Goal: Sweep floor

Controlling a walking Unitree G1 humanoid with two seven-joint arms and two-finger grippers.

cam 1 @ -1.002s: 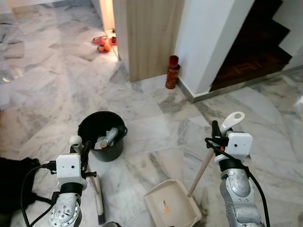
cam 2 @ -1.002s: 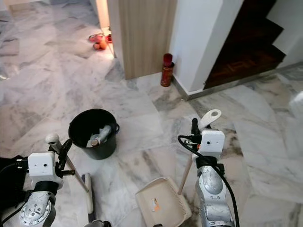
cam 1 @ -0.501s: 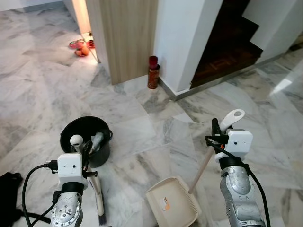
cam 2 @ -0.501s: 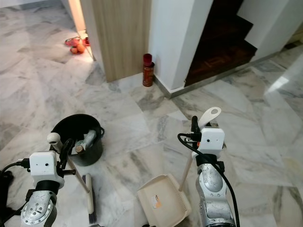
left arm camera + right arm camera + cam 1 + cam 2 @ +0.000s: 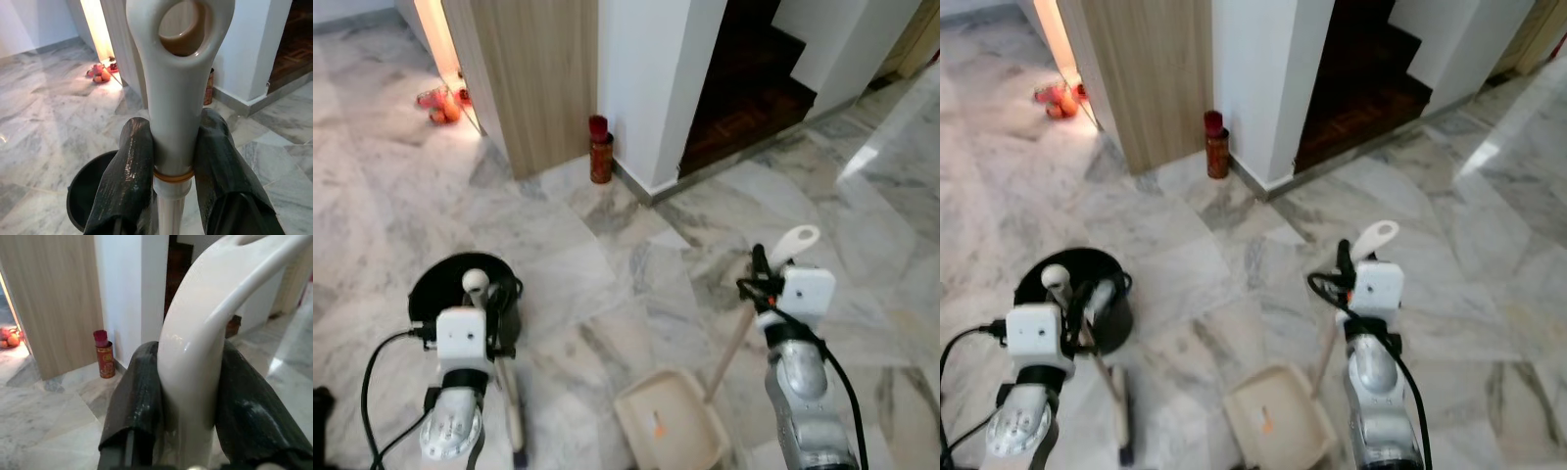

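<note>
Left eye view: grey marble floor (image 5: pixel 607 255), left hand (image 5: pixel 171 161) clenching broom (image 5: pixel 178 88), right hand (image 5: pixel 188 401) clenching dustpan (image 5: pixel 671 431).

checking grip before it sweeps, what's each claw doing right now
Left claw: shut on the broom handle.
Right claw: shut on the dustpan handle.

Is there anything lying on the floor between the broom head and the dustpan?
Nothing visible. The broom in the left hand and the dustpan held by the right hand have only bare marble between them; the black bucket sits behind the broom.
</note>
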